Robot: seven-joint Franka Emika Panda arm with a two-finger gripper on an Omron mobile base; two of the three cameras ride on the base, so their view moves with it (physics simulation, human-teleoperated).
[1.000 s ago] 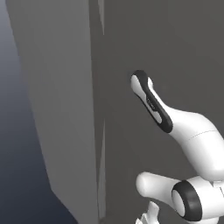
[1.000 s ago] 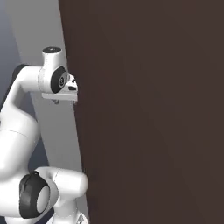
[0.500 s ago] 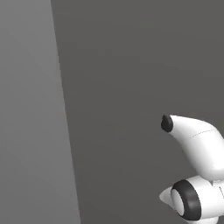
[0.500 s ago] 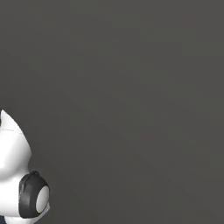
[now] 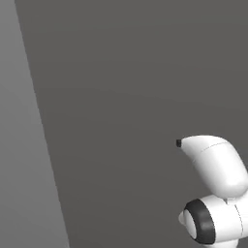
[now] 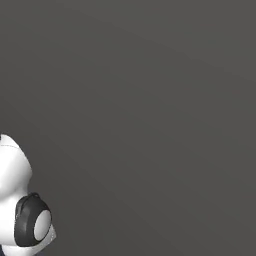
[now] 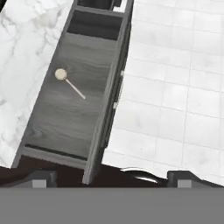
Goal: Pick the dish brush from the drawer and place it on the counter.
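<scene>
Hand view: the pincer [image 7: 107,179] hangs spread wide and empty, its tips far apart, high above the open drawer [image 7: 65,105]. Dish brush [image 7: 69,82] lies on the drawer floor, nearer the marble bench [image 7: 22,52] edge.

A matt grey wood-grain drawer [image 7: 65,118] holds a pale, smooth brush [image 7: 68,83], beside a veined white marble counter [image 7: 22,57] and glossy white floor tiles [image 7: 175,87].

Open drawer [image 7: 65,127] at frame centre-left, its floor bare around the dish brush [image 7: 69,83]; front wall rises right.
</scene>
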